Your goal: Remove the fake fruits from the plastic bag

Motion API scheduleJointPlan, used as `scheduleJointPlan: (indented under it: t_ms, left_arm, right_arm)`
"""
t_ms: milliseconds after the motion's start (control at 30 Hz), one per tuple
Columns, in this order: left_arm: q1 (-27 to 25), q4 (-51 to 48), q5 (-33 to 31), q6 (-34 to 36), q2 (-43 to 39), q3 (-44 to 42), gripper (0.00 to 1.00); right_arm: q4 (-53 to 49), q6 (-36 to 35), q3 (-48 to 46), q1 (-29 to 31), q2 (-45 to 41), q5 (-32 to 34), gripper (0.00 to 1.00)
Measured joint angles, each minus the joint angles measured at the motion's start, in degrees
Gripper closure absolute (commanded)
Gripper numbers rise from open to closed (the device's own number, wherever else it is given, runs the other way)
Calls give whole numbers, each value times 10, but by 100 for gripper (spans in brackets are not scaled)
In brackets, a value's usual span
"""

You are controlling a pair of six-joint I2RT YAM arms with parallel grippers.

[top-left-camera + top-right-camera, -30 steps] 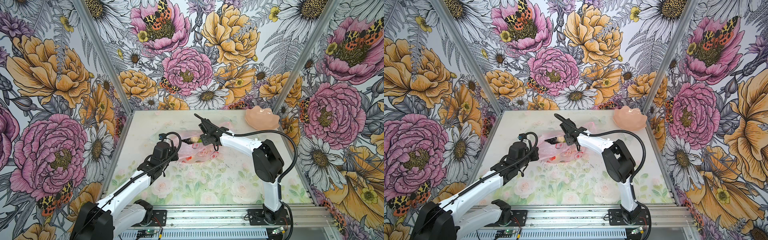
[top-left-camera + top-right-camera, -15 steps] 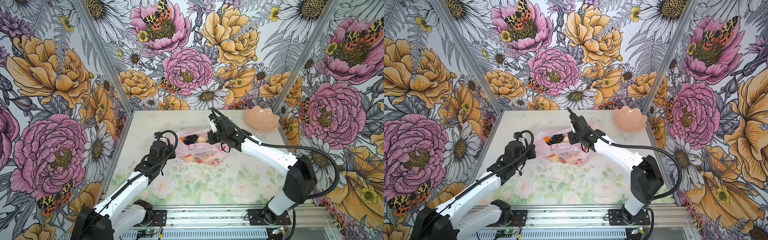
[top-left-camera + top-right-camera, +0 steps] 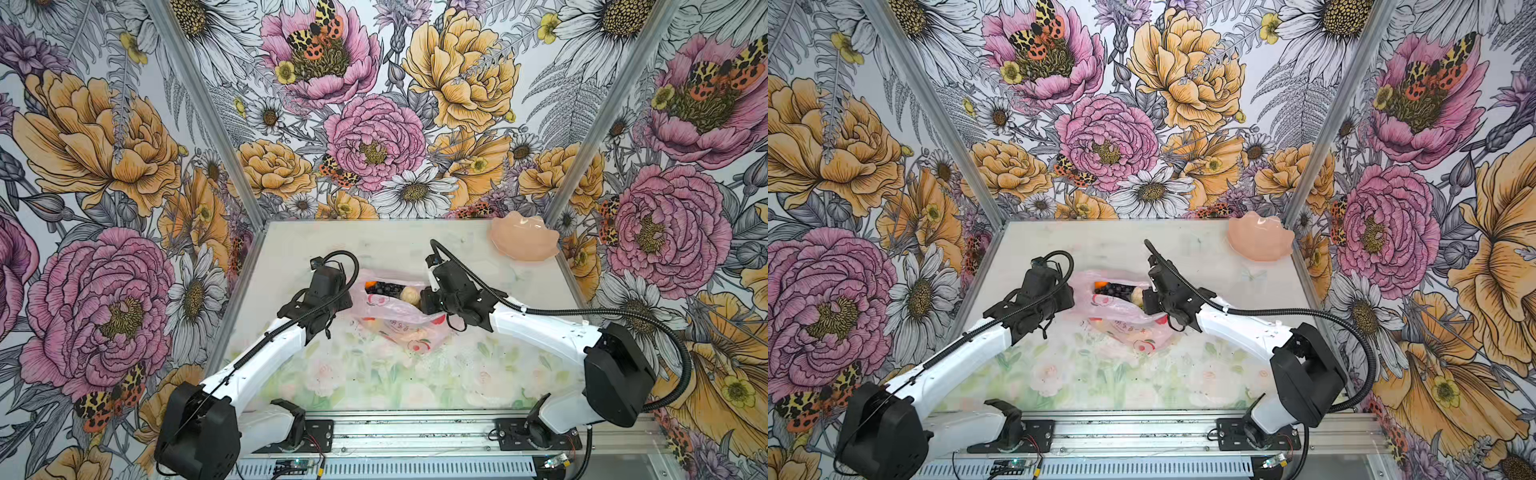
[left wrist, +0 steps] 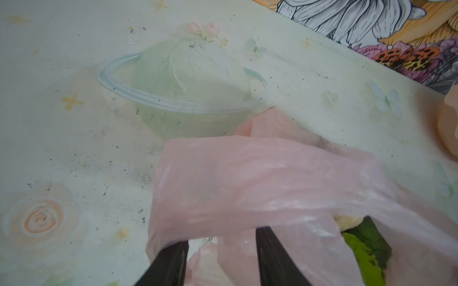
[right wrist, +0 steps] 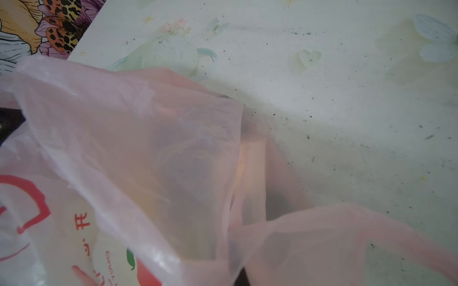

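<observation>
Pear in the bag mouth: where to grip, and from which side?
I'd pinch the pear across its rounded top, coming straight down through the open mouth of the bag. That top lies bare beside the grapes; the film hides the rest.

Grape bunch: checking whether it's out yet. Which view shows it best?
Both top views: they look into the open plastic bag, where the grape bunch shows dark. The left wrist view misses it; the right wrist shows only blurred shapes through film.

Gaping plastic bag [image 3: 399, 318] mouth; bare table [image 3: 374, 249] beyond.
</observation>
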Motion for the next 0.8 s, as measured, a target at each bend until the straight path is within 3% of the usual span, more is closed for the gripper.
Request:
scheduleJointPlan:
  t_ms: [133,233,400,467,533,633,700,800]
  left_arm:
    - [-50,-45,-13,-54,-47,16,14]
    - [-72,-59,-14,-82,-38,35,7]
    - [-92,-60,-14,-104,35,67,11]
    - [-92,-58,-14,-109,64,68,24]
    - [-92,-51,-12,-113,86,60,56]
    - [-87,-24,-11,-108,88,17,93]
    - [-79,10,-11,-104,69,-40,100]
    - [-66,64,-12,-100,6,-155,100]
  right_arm:
    - [10,-5,0,23,-8,15,100]
    - [13,-12,0,35,-8,25,100]
    - [15,-17,0,50,-9,34,100]
    - [15,-17,0,50,-12,37,100]
    - [16,-16,0,42,-20,28,100]
    - [29,-10,0,-4,-31,-11,100]
    - [52,-1,0,-58,-30,-48,100]
    - [122,39,0,-160,0,-134,100]
